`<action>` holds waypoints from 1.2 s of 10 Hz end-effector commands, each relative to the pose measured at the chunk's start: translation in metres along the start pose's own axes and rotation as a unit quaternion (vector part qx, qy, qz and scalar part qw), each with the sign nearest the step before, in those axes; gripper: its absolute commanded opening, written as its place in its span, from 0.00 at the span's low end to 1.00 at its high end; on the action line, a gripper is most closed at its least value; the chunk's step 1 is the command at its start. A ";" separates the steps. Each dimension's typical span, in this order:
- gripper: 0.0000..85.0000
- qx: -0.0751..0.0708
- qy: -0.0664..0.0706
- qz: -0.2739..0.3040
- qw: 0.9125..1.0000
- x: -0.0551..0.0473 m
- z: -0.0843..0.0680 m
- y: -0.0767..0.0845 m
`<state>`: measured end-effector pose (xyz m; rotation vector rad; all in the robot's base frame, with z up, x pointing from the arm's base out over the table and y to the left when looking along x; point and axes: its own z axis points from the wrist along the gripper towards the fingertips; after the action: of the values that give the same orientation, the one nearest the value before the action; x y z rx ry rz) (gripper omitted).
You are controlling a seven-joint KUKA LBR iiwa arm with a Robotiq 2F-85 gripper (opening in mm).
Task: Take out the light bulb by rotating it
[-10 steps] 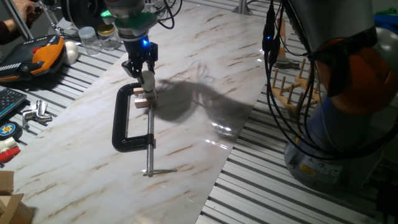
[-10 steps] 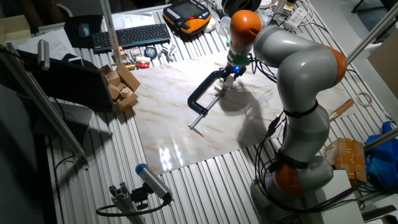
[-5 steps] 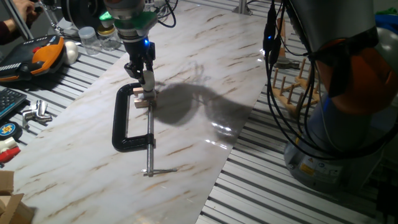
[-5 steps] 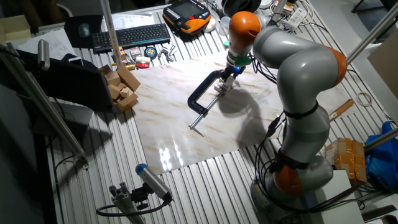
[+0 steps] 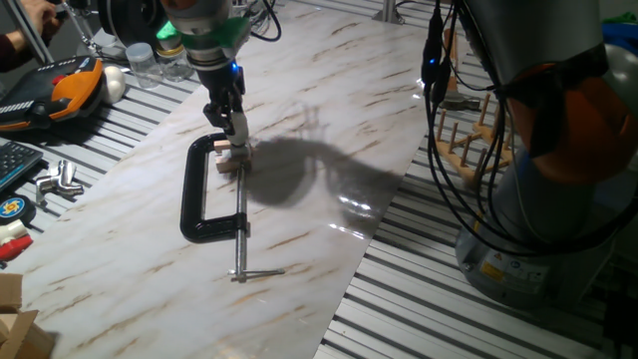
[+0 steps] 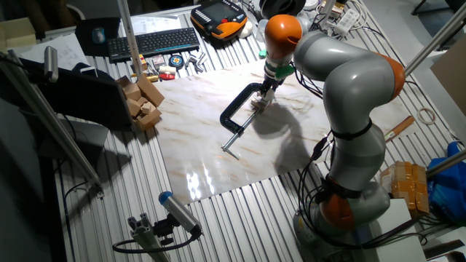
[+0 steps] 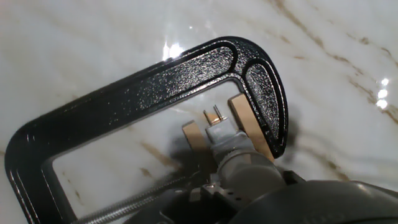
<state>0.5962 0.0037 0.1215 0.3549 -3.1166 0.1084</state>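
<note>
Since a second ago, tool [image 5: 234,132] rotated, clamped on light bulb [image 5: 237,127] above wooden block [image 5: 230,160].

A black C-clamp [image 5: 204,199] lies on the marble tabletop [image 5: 329,120].

Landmark: black C-clamp [image 6: 239,110], lying flat on marble slab [image 6: 218,156].
Gripper [image 6: 263,93]: at the clamp's far jaw end, pointing down; finger state too small to tell.
Wooden blocks [image 6: 144,102]: well left of the clamp.
Keyboard [image 6: 153,42]: beyond the clamp, far left.
</note>
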 end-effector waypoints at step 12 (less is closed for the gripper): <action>0.00 0.021 -0.009 -0.056 0.998 -0.004 -0.032 -0.005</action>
<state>0.6015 0.0015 0.1545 0.5263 -3.1103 0.1714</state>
